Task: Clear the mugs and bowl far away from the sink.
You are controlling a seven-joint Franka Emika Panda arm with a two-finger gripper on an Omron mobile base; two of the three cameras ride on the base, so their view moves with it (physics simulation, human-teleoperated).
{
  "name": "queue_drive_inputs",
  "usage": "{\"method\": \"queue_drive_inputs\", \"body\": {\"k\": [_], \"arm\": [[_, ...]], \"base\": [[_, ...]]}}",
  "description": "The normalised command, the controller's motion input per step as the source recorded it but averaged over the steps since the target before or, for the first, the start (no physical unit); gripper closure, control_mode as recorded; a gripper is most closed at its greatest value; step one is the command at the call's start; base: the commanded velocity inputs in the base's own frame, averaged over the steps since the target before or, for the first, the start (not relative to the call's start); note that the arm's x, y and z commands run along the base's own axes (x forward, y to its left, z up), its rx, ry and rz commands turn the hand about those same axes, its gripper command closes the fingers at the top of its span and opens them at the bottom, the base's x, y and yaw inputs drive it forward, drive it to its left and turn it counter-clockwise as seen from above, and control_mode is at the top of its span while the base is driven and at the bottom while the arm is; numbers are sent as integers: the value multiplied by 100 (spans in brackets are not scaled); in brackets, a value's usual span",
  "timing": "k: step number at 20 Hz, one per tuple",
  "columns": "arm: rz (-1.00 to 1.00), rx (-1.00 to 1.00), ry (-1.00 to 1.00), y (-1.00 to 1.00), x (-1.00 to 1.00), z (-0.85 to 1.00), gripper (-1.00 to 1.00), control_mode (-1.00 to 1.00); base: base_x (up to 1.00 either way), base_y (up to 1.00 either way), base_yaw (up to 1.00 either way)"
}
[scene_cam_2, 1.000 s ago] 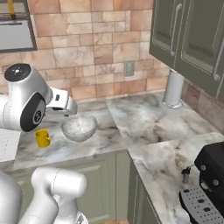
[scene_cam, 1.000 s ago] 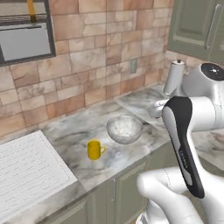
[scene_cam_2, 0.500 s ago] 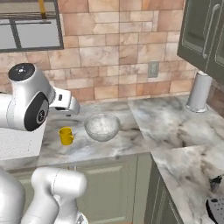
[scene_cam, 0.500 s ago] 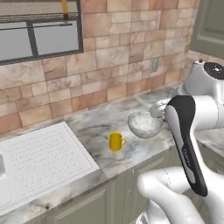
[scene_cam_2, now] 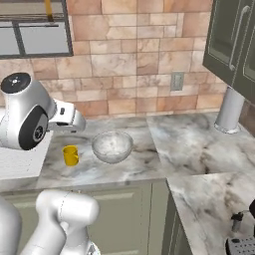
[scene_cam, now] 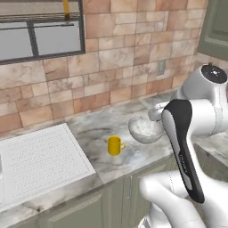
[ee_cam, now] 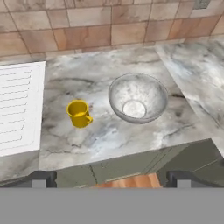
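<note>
Claw [ee_cam: 112,177] open; yellow mug's [ee_cam: 79,113] handle seemingly claw-facing.

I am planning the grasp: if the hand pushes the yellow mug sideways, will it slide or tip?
The yellow mug stands upright on smooth marble counter, so it would probably slide. It looks small and short, so tipping seems unlikely with a low push. Its side handle may make it turn while sliding.

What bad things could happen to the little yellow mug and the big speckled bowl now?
The small yellow handled mug stands close to the wide whitish-grey speckled bowl, so reaching for one might bump the other. The mug also sits near the white ridged drainboard; a nudge could push it toward the sink, the wrong way. The open gripper hangs high above the marble counter.
</note>
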Motion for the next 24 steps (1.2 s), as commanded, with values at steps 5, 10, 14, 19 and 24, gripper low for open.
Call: {"method": "queue_drive_inputs", "body": {"k": [5, 10, 14, 19, 24], "arm": [[0, 0, 0, 0, 0, 0, -100, 100], [0, 0, 0, 0, 0, 0, -100, 100], [0, 0, 0, 0, 0, 0, -100, 100], [-42, 1, 29, 0, 2, -58, -100, -100], [-23, 2, 19, -1, 21, -60, -100, -100]], "base": [[47, -16, -28], [12, 0, -20], [0, 0, -40], [0, 0, 0], [0, 0, 0]]}}
